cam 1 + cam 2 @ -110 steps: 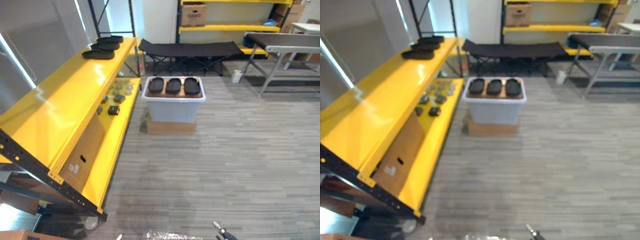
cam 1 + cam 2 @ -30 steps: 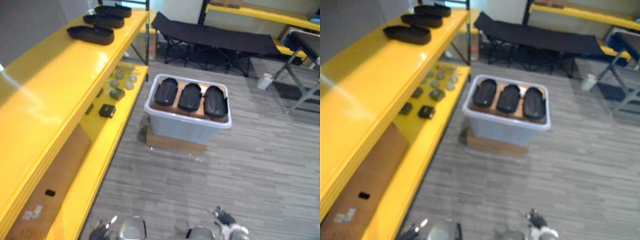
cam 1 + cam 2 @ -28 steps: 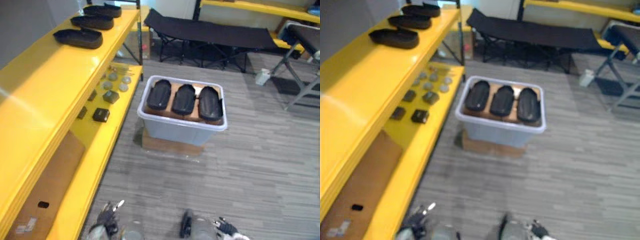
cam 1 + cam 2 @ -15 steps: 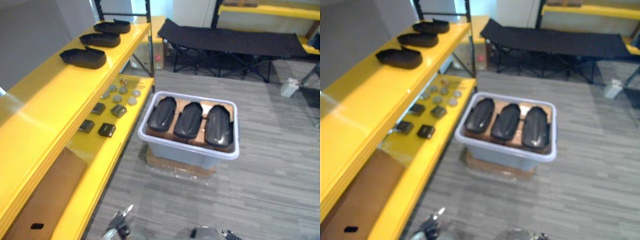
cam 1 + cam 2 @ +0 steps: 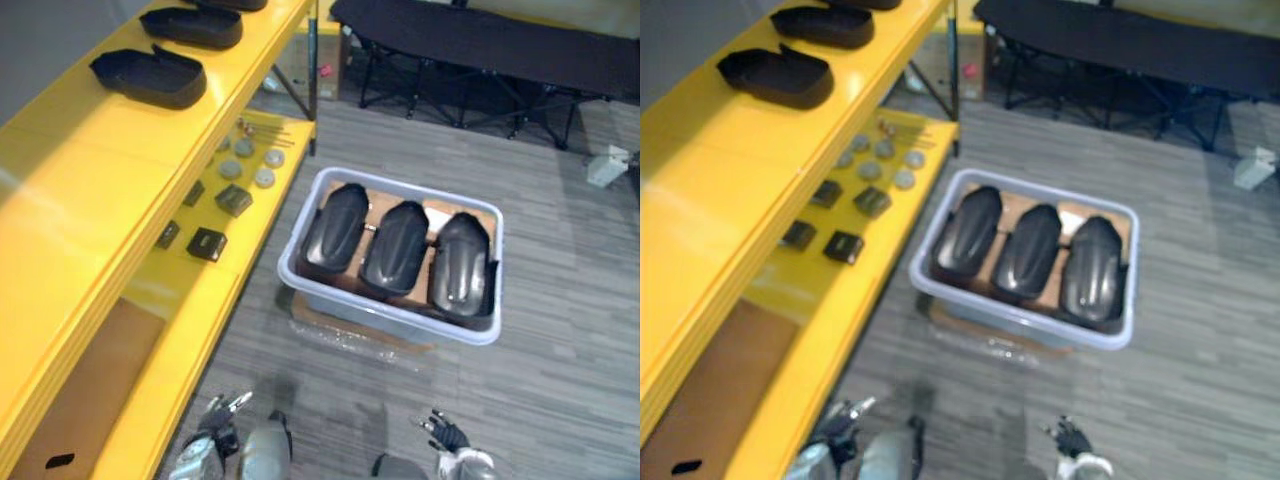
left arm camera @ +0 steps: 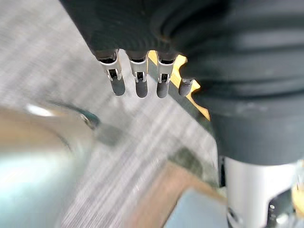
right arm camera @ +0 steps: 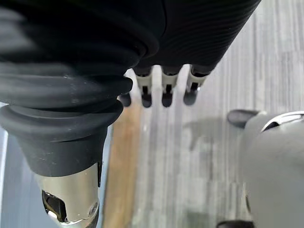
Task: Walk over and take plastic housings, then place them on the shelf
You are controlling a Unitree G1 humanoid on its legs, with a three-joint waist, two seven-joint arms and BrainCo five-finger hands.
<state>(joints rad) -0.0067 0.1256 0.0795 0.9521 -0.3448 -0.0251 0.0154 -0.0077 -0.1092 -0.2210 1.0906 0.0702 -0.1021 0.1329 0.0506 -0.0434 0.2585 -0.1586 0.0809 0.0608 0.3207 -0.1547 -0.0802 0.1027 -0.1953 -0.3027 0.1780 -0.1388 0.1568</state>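
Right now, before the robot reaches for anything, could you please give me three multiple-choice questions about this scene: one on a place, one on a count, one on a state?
1. Where does the grey bin stand?
A) on a wooden table
B) on a cardboard box on the floor, beside the yellow shelf
C) on a trolley

2. How many black housings lie in the bin?
A) one
B) two
C) three

3. In what state are the left hand and the right hand?
A) both open, holding nothing
B) both shut on a housing
C) both shut on the bin's rim

Answers:
1 B: the head views show the box under the bin, next to the shelf.
2 C: three lie side by side in the bin.
3 A: each wrist view shows straight fingers above the floor, with nothing grasped.
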